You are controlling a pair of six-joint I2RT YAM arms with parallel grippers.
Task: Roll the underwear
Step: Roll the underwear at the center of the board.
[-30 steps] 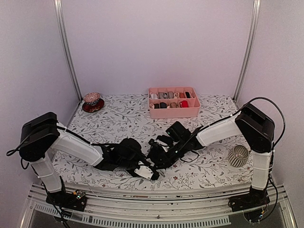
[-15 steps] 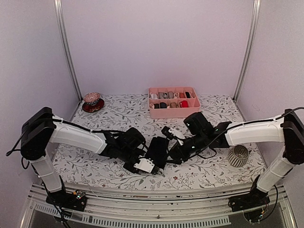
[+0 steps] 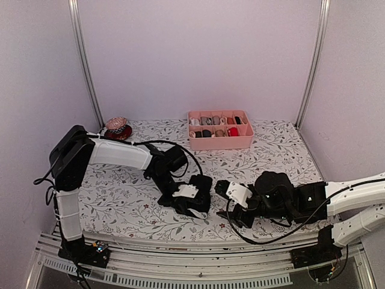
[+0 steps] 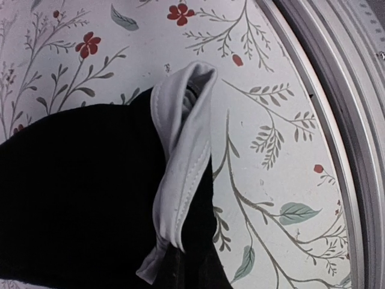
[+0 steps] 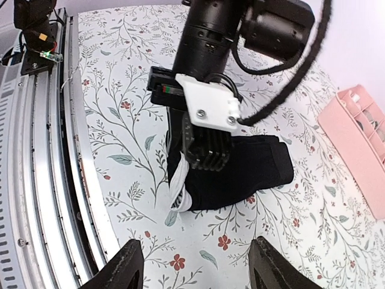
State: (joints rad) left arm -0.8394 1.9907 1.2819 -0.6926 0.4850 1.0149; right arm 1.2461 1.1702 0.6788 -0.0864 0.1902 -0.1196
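The underwear [image 5: 255, 168] lies as a folded black bundle on the flowered table, its pale waistband [image 4: 183, 162] sticking out at the end nearest the front rail. My left gripper [image 5: 207, 158] comes down onto that end and is shut on the underwear [image 3: 203, 200]; from above it [image 3: 192, 201] shows near the table's front middle. My right gripper [image 5: 198, 271] stands open and empty, a short way from the bundle on its right. In the top view it [image 3: 231, 211] points left towards the bundle. The left wrist view shows fabric, the table and the front rail.
A pink divided tray [image 3: 219, 142] with several small fabric rolls stands at the back centre, also at the right edge of the right wrist view [image 5: 355, 138]. A red dish with a patterned ball [image 3: 117, 127] sits at the back left. The metal front rail [image 5: 36, 150] runs close to the bundle.
My right gripper has opened, let go of the underwear and drawn back to the right front. My left arm has swung its elbow back, still holding the bundle.
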